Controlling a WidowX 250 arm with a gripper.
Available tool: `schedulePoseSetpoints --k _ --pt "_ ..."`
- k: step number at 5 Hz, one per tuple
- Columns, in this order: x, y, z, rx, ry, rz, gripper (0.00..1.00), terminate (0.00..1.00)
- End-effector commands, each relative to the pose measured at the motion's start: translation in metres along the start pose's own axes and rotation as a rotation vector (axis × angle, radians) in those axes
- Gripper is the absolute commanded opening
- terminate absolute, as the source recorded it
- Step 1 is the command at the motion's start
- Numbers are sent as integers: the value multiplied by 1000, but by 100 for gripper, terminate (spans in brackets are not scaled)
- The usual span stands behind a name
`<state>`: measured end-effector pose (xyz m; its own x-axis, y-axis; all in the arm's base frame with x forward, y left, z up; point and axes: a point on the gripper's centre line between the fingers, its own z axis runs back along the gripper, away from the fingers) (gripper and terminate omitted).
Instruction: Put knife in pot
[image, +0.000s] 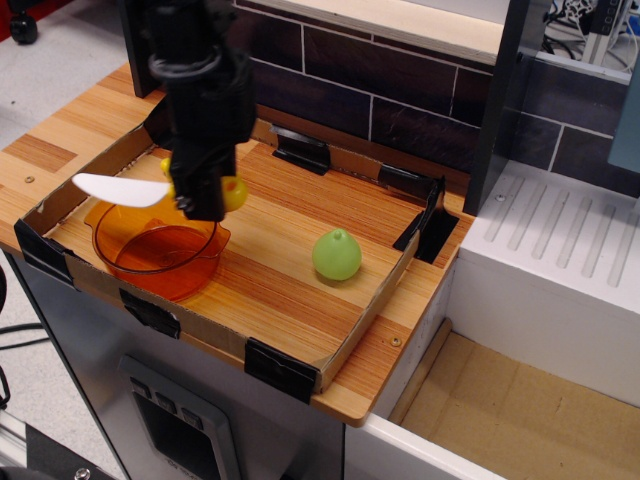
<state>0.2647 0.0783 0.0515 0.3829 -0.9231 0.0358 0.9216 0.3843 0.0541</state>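
Nearest the camera, below the pincer: a round translucent orange pot (155, 255) with small side tabs, sitting at the front left of a shallow cardboard tray (300, 372) with black-taped corners. Directly above the pot's back rim, a black pincer (203, 200) hanging downward, pinching the yellow handle of a toy knife (125, 189). Knife held roughly level in the air, white rounded blade reaching out to the left of the pincer, over the pot's left side and clear of its rim; yellow handle end poking out on the pincer's right. Pincer fingers pressed against the handle, their tips hard to separate from the dark body. To the right of the pincer and a little nearer the camera, well apart from the pot: a green ball-shaped fruit toy (336, 254) resting on the tray's wooden floor. Behind the pincer, mostly hidden by it, a sliver of a yellow object (166, 165). Under the tray, a light wooden bench (50, 140). Farthest back, beyond the pincer, a dark brick-patterned wall (400, 85).
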Motion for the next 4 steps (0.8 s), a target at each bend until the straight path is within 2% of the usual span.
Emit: schedulePoseSetpoints --k 1,2,3,4 --pt "-27 -13 12 56 14 -16 0 0" --pt "-32 -12 12 46 23 3 0 0" --pt "-37 -13 15 33 27 48 100 0" --pt "-41 -14 25 20 43 55 100 0"
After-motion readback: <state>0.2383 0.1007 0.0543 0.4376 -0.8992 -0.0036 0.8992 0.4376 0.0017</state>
